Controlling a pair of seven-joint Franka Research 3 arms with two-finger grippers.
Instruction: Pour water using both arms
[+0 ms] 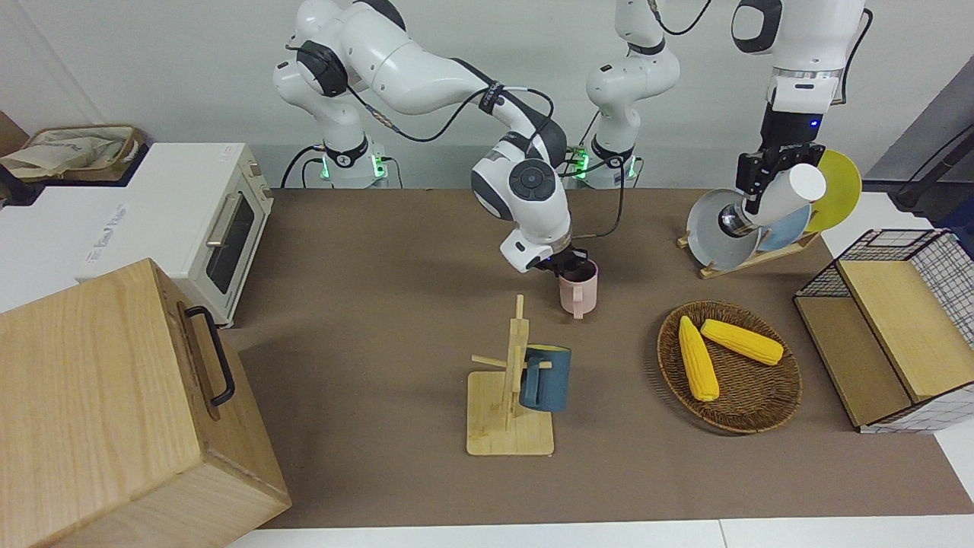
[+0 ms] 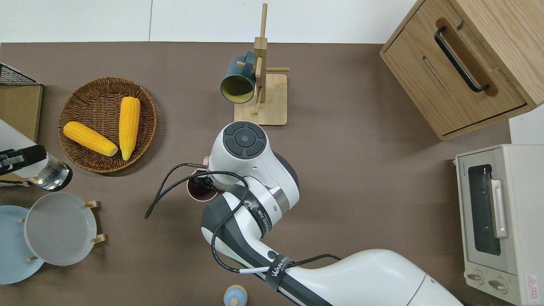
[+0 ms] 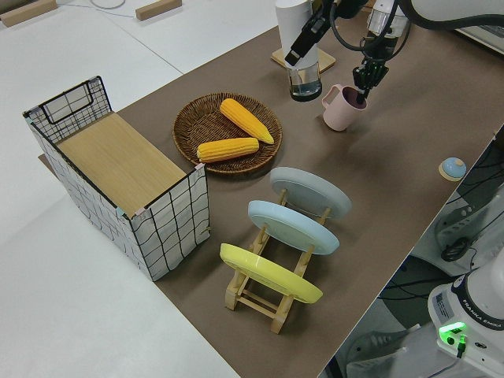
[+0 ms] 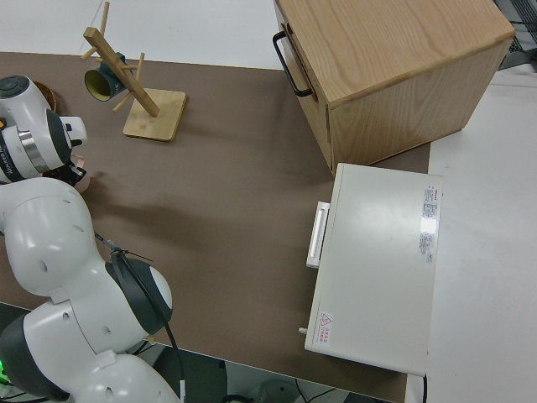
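The two white jointed arms are both at work over the brown table (image 1: 365,251). The right gripper (image 1: 561,264) is closed on the rim of a pink ceramic mug (image 1: 578,289), one finger inside the mouth and one outside; the mug hangs upright near the middle of the table, nearer to the robots than the wooden mug tree (image 1: 511,380), handle pointing away from the robots. Whether its base touches the table cannot be told. The left gripper (image 1: 761,183) is clamped around a tall bottle with a white upper part and a clear lower part (image 1: 776,199), held tilted in the air, clear end lowest; in the overhead view it is over the table at the left arm's end, between the woven round basket (image 2: 80,93) and the grey plate (image 2: 59,228) in the wooden rack. Bottle and mug are well apart. The basket holds two yellow corn cobs (image 1: 719,346). A dark blue mug (image 1: 544,378) hangs on the mug tree.
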